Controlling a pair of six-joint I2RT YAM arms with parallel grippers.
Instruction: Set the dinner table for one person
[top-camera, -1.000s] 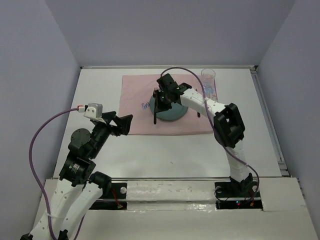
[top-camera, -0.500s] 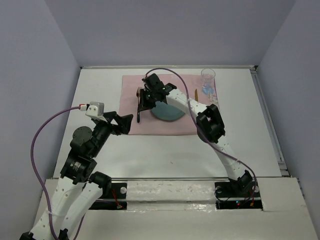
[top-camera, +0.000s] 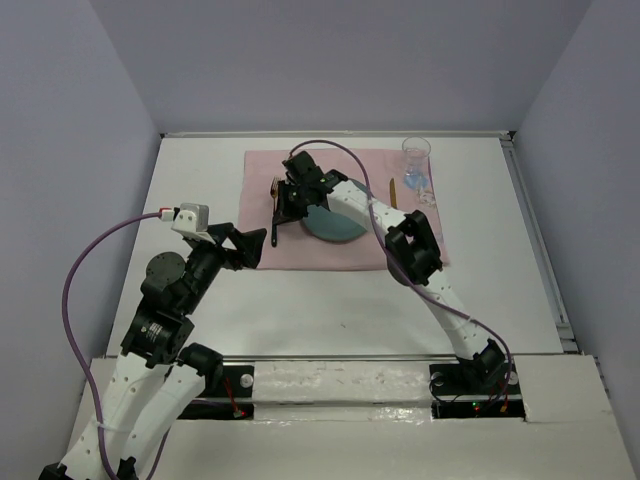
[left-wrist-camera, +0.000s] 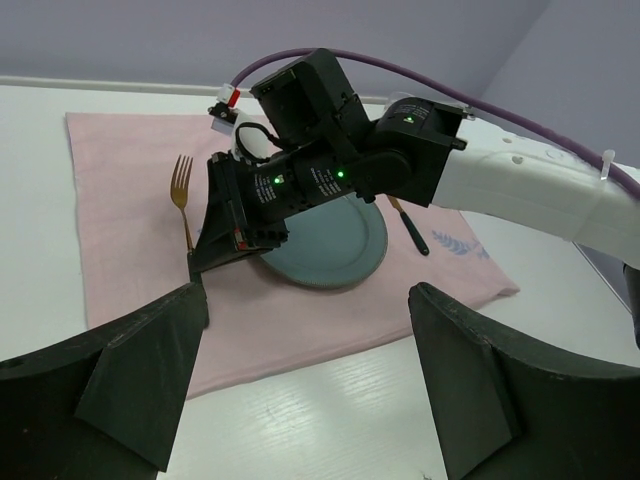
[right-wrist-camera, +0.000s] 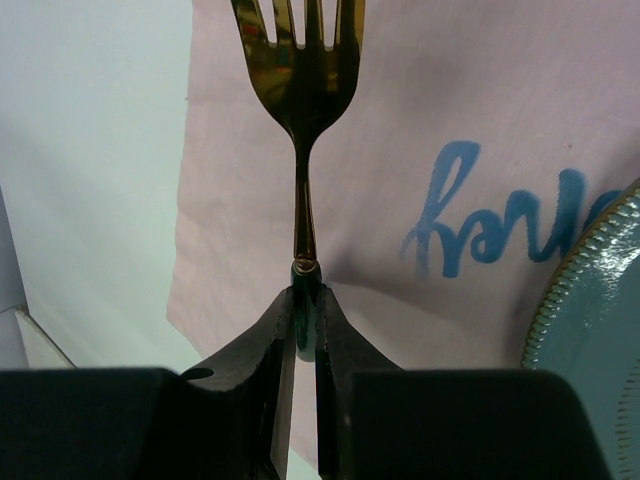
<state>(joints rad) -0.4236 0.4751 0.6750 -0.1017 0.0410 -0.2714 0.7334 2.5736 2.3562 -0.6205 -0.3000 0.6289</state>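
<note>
Wrist view, like overhead, shows right hand (right-wrist-camera: 304, 297) pinching fork (right-wrist-camera: 302, 90).

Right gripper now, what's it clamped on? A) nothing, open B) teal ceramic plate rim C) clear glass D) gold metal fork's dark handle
D: right wrist view shows the right gripper shut on the gold metal fork by its dark handle, above the pink cloth placemat.

Plain lavender-grey walls close in the scene on three sides: a back wall (top-camera: 340, 60), a left wall (top-camera: 60, 200) and a right wall (top-camera: 600, 150). Between them lies the white counter (top-camera: 330, 300), with a metal rim (top-camera: 537, 240) along its right side. A scuffed white board (top-camera: 340, 385) runs across the near edge. The light is soft and even.
</note>
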